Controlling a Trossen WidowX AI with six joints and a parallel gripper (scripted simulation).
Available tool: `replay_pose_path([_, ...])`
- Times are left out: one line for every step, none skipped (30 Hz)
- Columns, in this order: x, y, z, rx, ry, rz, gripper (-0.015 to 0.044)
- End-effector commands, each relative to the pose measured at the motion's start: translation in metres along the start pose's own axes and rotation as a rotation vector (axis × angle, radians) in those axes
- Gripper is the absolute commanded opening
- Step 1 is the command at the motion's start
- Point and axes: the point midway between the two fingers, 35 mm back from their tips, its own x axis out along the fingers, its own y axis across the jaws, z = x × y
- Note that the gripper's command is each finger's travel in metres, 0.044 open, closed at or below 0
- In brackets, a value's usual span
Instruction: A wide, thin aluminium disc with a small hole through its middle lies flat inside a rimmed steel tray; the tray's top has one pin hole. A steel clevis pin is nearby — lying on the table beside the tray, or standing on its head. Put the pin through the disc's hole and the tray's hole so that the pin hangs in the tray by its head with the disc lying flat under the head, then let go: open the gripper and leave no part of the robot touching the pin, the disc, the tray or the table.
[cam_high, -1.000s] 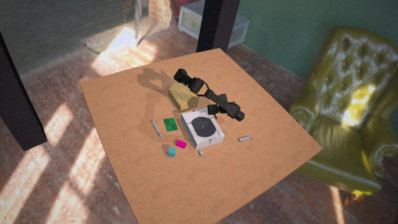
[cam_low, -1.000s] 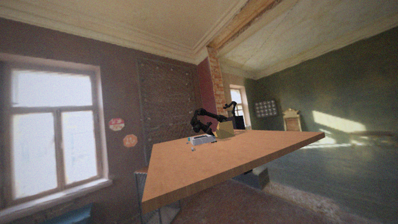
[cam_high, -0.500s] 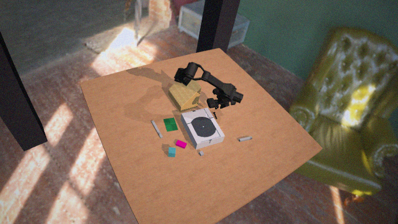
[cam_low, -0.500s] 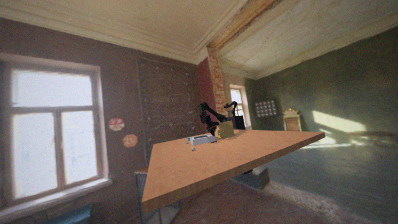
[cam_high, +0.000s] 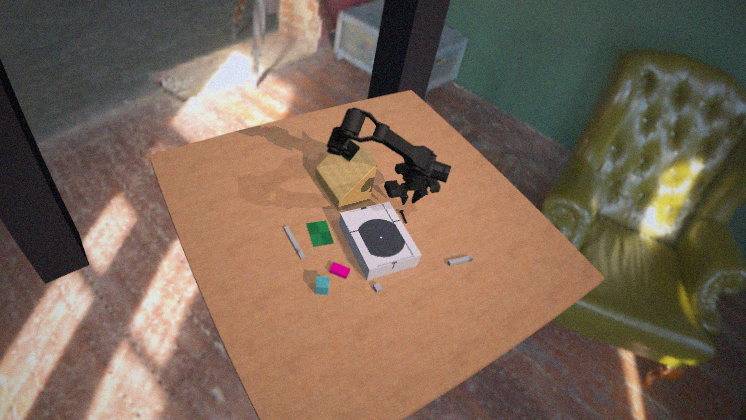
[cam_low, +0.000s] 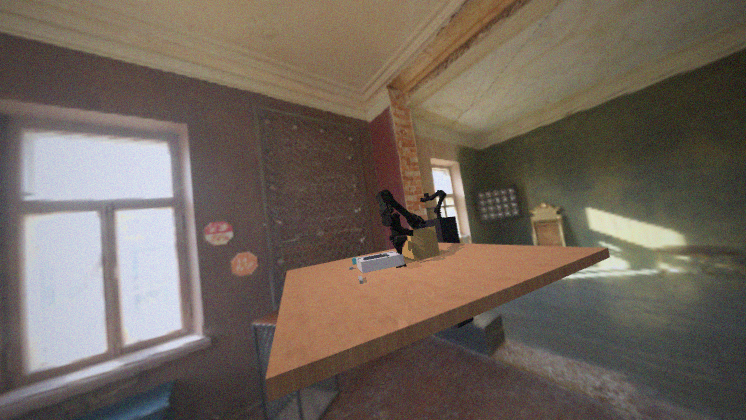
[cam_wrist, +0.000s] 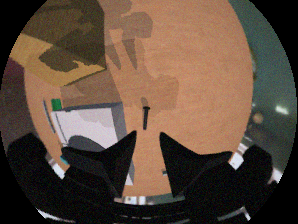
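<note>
The gripper (cam_high: 409, 200) (cam_wrist: 148, 133) has its jaws parted, nothing between them. Just beyond the fingertips, one dark clevis pin (cam_high: 403, 216) (cam_wrist: 145, 118) lies on the table (cam_high: 469, 313) (cam_low: 417, 302) (cam_wrist: 200, 75). Beside the jaws is one pale tray (cam_high: 360, 221) (cam_low: 381, 263) (cam_wrist: 95, 122) bearing one dark disc (cam_high: 381, 235) (cam_wrist: 86, 142); farther out, one green square (cam_high: 320, 233) (cam_wrist: 56, 104), one magenta block (cam_high: 339, 269), one cyan block (cam_high: 322, 285). The disc is in the tray; picking up, inserting and releasing the pin seem left.
</note>
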Motion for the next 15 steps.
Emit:
replay_pose_path([0.005,0.001,0.002,0.0,0.001,0.008,0.016])
replay_pose_path([0.006,0.001,0.002,0.0,0.001,0.008,0.016])
replay_pose_path([0.008,0.001,0.002,0.0,0.001,0.008,0.016])
replay_pose_path([0.009,0.001,0.002,0.0,0.001,0.008,0.016])
replay_pose_path([0.011,0.001,0.002,0.0,0.001,0.008,0.016])
replay_pose_path([0.013,0.001,0.002,0.0,0.001,0.008,0.016])
replay_pose_path([0.014,0.001,0.002,0.0,0.001,0.008,0.016])
replay_pose_path([0.016,0.001,0.002,0.0,0.001,0.008,0.016])
replay_pose_path([0.017,0.001,0.002,0.0,0.001,0.008,0.016])
replay_pose_path([0.019,0.001,0.002,0.0,0.001,0.008,0.016])
replay_pose_path([0.021,0.001,0.002,0.0,0.001,0.008,0.016])
replay_pose_path([0.022,0.001,0.002,0.0,0.001,0.008,0.016])
replay_pose_path([0.024,0.002,0.002,0.0,0.001,0.008,0.016])
replay_pose_path([0.026,0.002,0.002,0.0,0.001,0.009,0.016])
replay_pose_path([0.027,0.002,0.002,0.0,0.001,0.009,0.016])
